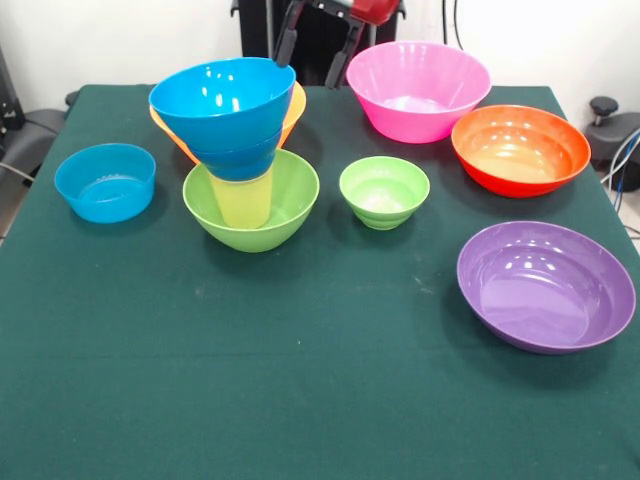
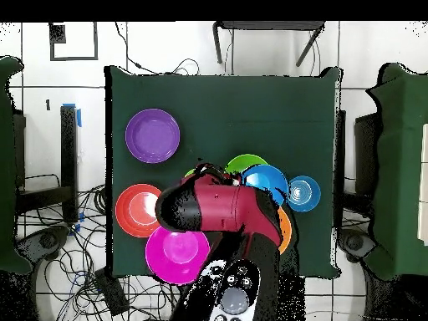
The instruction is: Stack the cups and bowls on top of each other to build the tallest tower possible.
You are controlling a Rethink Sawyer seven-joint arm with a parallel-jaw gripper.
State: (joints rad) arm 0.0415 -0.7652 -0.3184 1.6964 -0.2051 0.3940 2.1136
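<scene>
Red arm [image 2: 219,207] raised behind tower [image 1: 240,150], jaws spread, empty.

Glossy smooth plastic bowls [image 1: 546,285], translucent ribbed plastic tumbler [image 1: 243,198], matt green cloth-covered table [image 1: 300,400].

Sawyer arm [image 2: 219,209], overhead view: bulky rounded shell, glossy dark red to maroon, with a black cap at its 9 o'clock end. At 6 o'clock, black base housing [image 2: 230,294] with grey and white round fittings, possibly buttons or joint covers; detail unclear.

Gripper [image 1: 318,45], front view, at 12 o'clock of the picture: two slim black fingers [image 1: 287,42] under a red housing [image 1: 372,10], mostly cropped by the top edge.
</scene>
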